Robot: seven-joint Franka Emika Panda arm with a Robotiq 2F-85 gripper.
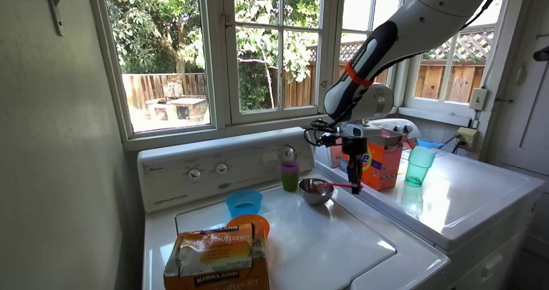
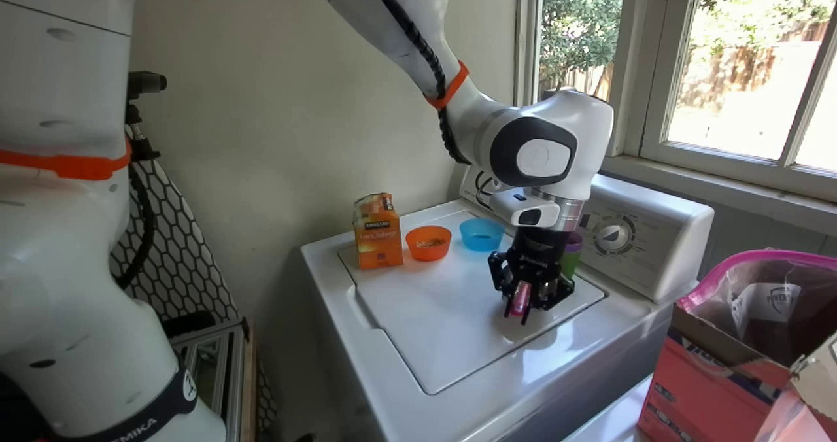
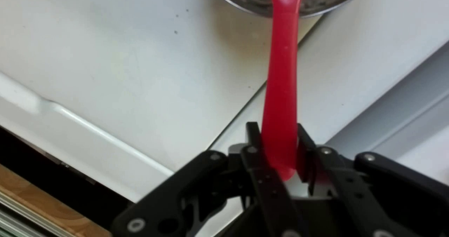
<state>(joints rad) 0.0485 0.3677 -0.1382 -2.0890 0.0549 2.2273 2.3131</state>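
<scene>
The claw [image 3: 279, 139] points down above the washer [image 1: 309, 247], on the side toward a second machine [image 1: 472, 191], and is closed on a red spoon [image 3: 283, 65]: its two black fingers [image 3: 253, 135] pinch the handle from either side, close to the end. The red spoon lies nearly level and reaches out from the claw across the rim of a metal bowl [image 1: 315, 197]; the top of the wrist view cuts off its head, and whether it touches the metal bowl cannot be told. The metal bowl stands upright on the washer, with something pale and reddish inside. Just beside it is a green and purple cup [image 1: 290, 180]. A few dark specks [image 3: 176, 32] dot the washer near the metal bowl. Well apart from the claw, a blue bowl [image 2: 482, 238] and an orange bowl [image 2: 428, 254] stand near each other, the orange bowl holding small bits. In an exterior view the Kirkland box [image 1: 218, 260] hides part of the orange bowl, which sits between that box and the blue bowl. On the second machine, an orange carton [image 1: 381, 165] stands upright near a clear green tumbler [image 1: 418, 170].
</scene>
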